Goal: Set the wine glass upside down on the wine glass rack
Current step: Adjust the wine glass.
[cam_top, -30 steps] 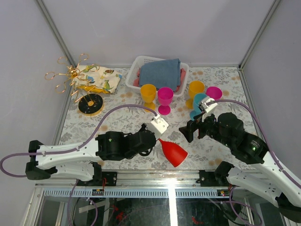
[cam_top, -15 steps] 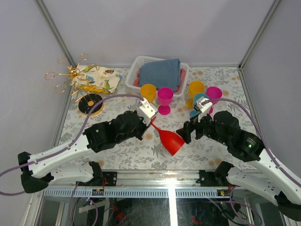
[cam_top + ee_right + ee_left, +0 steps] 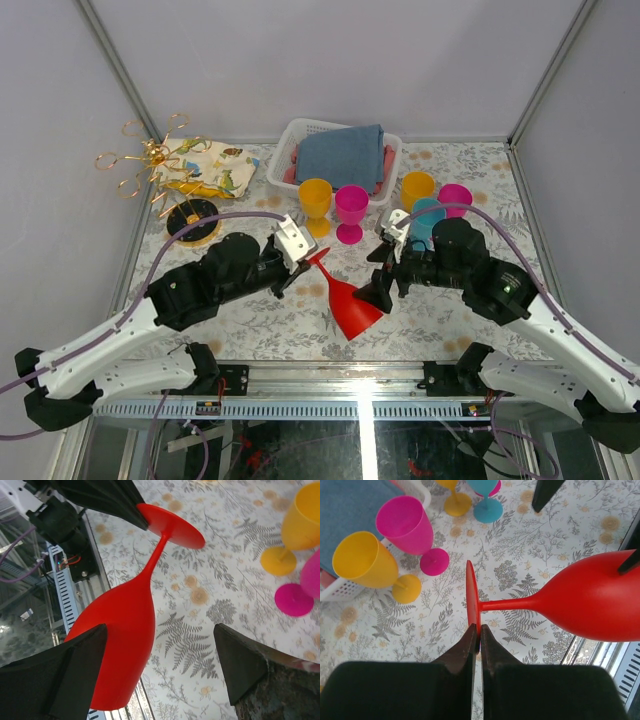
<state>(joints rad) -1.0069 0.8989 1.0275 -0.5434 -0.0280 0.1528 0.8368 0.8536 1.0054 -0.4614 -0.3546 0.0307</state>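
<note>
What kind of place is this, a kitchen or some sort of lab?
Most likely a lab test booth dressed as a kitchen table: plain walls on metal frame posts, a floral tablecloth, and two robot arms bolted at its edge among plastic wine glasses.

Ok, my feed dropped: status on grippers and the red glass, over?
Left gripper shut on red wine glass foot, glass sideways. Right gripper open, straddling the bowl. Rack back left, no cups between.
</note>
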